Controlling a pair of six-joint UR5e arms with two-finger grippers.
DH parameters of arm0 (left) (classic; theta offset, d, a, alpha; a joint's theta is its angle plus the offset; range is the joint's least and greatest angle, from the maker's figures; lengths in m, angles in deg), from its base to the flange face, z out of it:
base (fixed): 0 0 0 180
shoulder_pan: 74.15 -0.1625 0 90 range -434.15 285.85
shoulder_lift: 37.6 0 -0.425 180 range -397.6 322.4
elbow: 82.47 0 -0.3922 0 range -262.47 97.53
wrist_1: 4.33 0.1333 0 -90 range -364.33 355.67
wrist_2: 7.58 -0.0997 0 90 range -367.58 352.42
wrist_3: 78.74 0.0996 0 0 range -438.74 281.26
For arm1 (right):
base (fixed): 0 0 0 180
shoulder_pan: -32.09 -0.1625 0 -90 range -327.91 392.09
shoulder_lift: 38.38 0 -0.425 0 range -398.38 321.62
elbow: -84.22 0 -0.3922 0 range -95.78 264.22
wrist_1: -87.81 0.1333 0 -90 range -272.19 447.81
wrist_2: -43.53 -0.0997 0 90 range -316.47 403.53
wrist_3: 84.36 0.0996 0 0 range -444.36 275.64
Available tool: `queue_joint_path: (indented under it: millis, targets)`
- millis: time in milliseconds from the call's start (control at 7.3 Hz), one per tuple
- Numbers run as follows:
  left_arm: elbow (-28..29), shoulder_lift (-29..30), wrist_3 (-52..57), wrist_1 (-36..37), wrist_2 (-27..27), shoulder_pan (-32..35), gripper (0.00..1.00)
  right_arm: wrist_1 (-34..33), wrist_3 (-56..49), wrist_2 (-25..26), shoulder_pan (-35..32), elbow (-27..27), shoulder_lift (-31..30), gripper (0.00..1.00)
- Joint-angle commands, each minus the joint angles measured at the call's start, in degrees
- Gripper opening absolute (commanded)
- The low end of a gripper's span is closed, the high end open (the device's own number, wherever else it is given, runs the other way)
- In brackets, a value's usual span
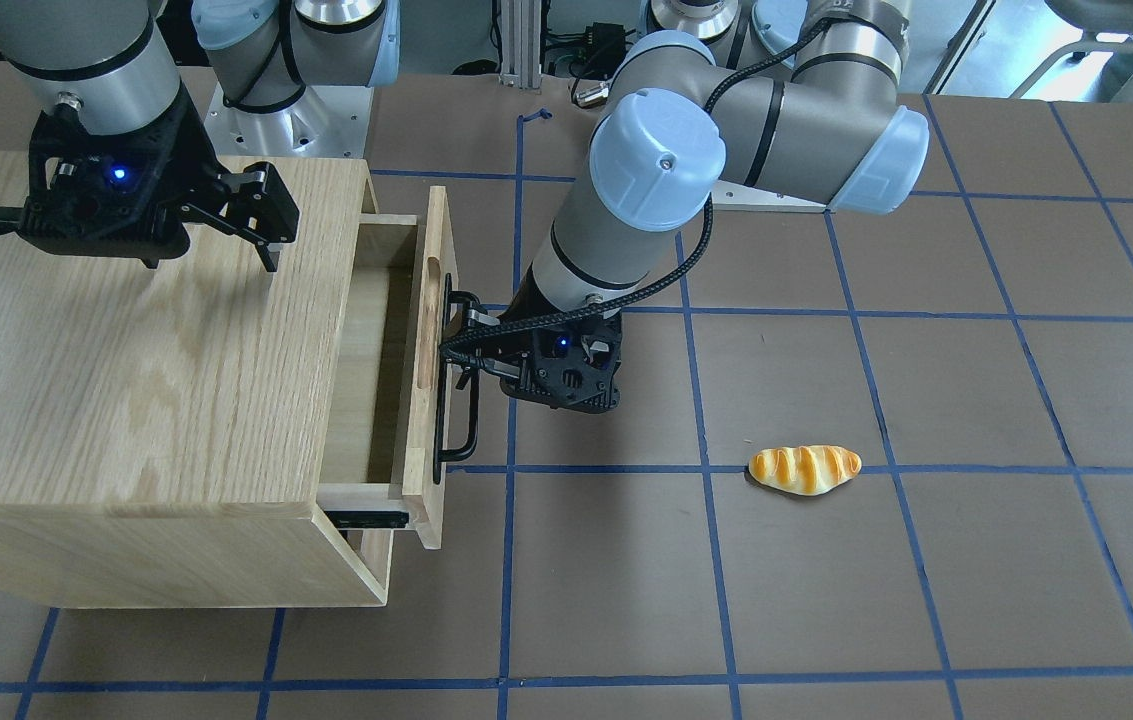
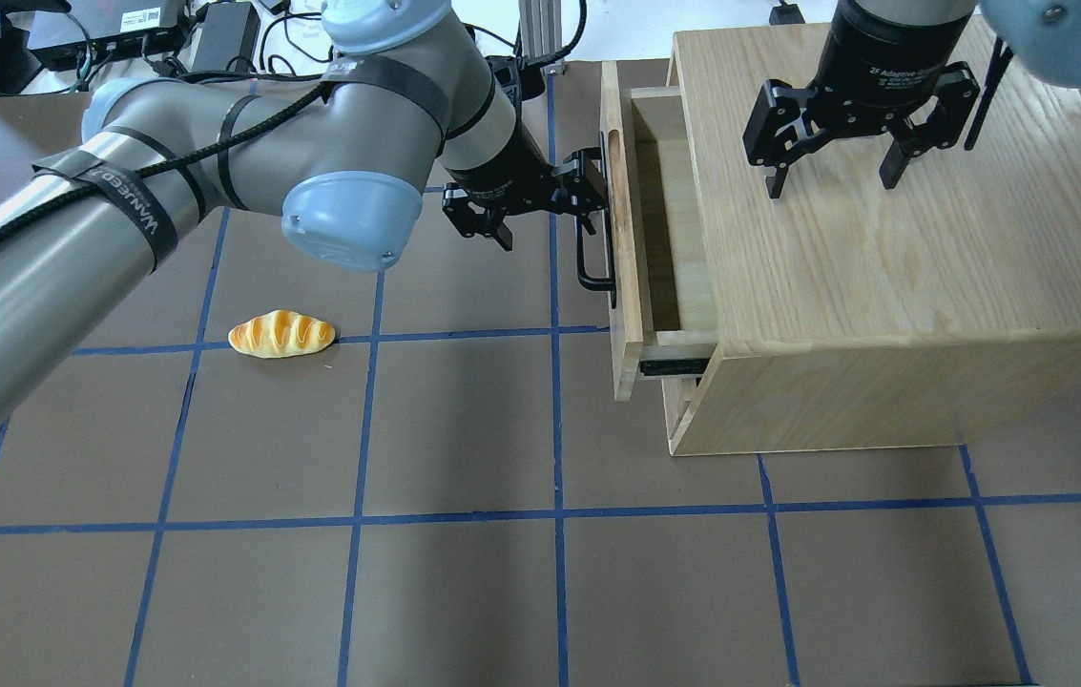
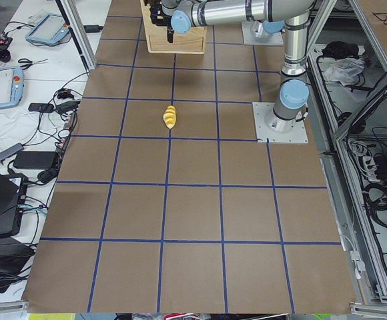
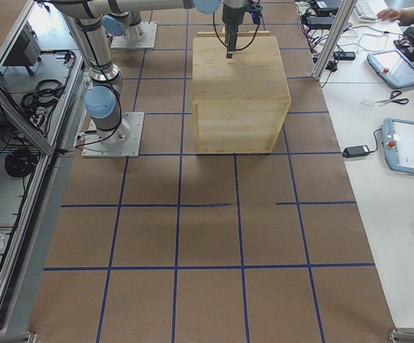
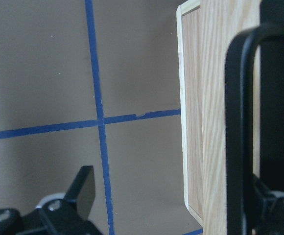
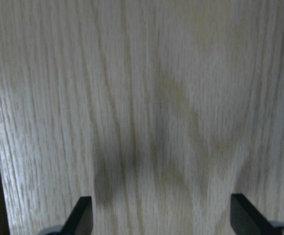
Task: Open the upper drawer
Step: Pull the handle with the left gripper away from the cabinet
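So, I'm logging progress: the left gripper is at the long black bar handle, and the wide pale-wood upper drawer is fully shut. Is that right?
No. The left gripper is at the long black bar handle, but the wide pale-wood upper drawer is partly pulled out of the oak-grain cabinet, its inside showing in the exterior front-facing view.

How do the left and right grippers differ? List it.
1. The left gripper is at the drawer front; the right gripper hangs over the cabinet top.
2. The left has one finger hooked behind the handle; the right holds nothing.
3. The left points down at a slight tilt; the right points straight down.
Shared: both are black and two-fingered, with jaws open.
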Motion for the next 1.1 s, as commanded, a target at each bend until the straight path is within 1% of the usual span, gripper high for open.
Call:
queue_joint_path:
  millis: [0,274,959]
  targets:
    - [0.1,-0.7,1.4,-1.6,0.0,-1.0,1.00,0.0,-0.1,0.0,0.0,0.1,0.0,1.00]
    - [-0.5,-1.5,4.8,-3.6,0.0,-3.6,1.00,0.0,0.0,0.0,0.0,0.1,0.0,1.00]
    - [-1.1,-3.8,9.4,-8.8,-0.5,-7.8,1.00,0.0,-0.1,0.0,0.1,0.0,0.0,1.00]
